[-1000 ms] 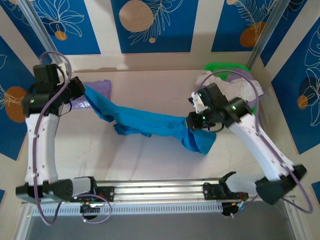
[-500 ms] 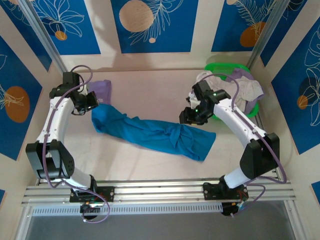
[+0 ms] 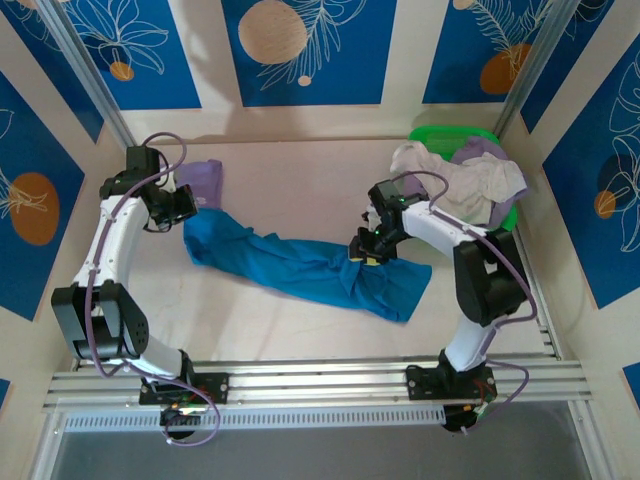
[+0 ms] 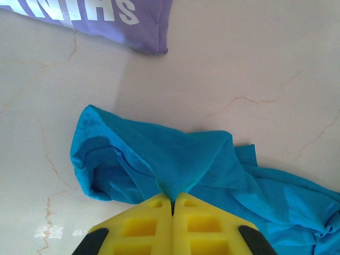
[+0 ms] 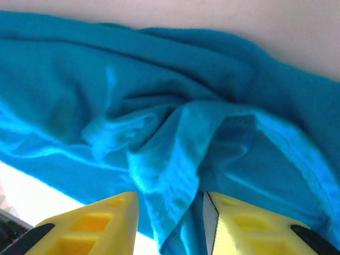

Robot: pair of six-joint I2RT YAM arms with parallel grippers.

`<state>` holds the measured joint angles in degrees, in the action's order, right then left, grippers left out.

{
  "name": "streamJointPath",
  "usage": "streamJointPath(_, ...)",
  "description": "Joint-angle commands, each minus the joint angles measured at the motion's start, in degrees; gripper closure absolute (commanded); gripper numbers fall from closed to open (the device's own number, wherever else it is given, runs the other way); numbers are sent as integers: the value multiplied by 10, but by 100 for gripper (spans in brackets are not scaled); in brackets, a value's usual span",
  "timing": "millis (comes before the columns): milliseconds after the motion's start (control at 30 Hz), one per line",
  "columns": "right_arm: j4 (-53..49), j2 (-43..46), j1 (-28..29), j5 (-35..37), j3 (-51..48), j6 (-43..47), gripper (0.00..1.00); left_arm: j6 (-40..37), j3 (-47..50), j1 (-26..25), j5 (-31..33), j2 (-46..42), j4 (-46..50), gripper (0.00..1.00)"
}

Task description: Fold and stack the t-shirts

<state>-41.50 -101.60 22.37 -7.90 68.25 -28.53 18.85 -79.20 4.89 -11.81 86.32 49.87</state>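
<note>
Your left hand [image 4: 172, 197] is clenched on an edge of the teal shirt [image 3: 300, 265], close to the purple shirt [image 3: 200, 178], likely to anchor that end for spreading. The teal shirt lies in a twisted band across the tabletop [image 3: 300, 170]. Your right hand [image 5: 170, 199] stands open astride 1 raised fold at the far end, not pinching it. Other shirts [image 3: 480, 180] wait heaped on the green basket [image 3: 450, 134].
</note>
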Motion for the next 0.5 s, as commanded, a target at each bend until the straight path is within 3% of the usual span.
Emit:
streamJointPath(0,14,-15,-3,1,17,-6,64,-16,3,8,-5,-10,-4,100)
streamJointPath(200,5,-2,0,6,43,2,98,-23,-16,12,2,-10,5,100)
streamJointPath(467,-94,174,-4,80,85,1,100,2,-110,44,-23,-58,27,100)
